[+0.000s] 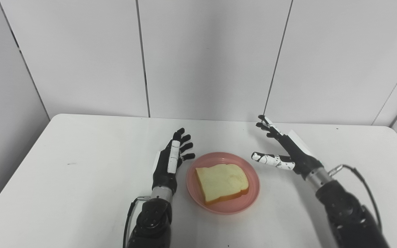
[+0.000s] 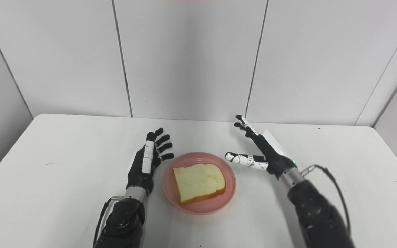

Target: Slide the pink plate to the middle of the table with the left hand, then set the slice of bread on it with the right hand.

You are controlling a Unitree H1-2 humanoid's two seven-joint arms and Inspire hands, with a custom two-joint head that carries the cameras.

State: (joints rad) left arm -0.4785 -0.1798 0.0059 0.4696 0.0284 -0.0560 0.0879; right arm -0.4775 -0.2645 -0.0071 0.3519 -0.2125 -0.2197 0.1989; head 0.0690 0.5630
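My left hand [image 1: 171, 160] stands edge-up on the table, just beside the left rim of the pink plate; its fingers [image 1: 185, 139] are spread and straight, holding nothing. I cannot tell whether the fingertips nearest the plate actually touch the rim. My right hand [image 1: 289, 151] hovers to the right of the plate, apart from it, likewise empty and open: the thumb [image 1: 267, 159] points left toward the plate while the remaining fingers reach up and away toward the back wall. Its forearm enters from the lower right corner, with a dark cable [image 1: 360, 179] looping out from the wrist.

Between my two hands lies the pink plate [image 1: 250, 193], round and shallow, flat on the table near its middle, toward the front edge. The slice of bread [image 1: 222, 182] rests flat inside the plate, pale crumb facing up, the darker golden crust visible along the near edge. The slice lies fully within the rim, and neither hand touches it.

The white table [image 1: 81, 179] carries everything shown. Behind it stands a wall of pale grey panels [image 1: 212, 58] divided by thin dark seams.
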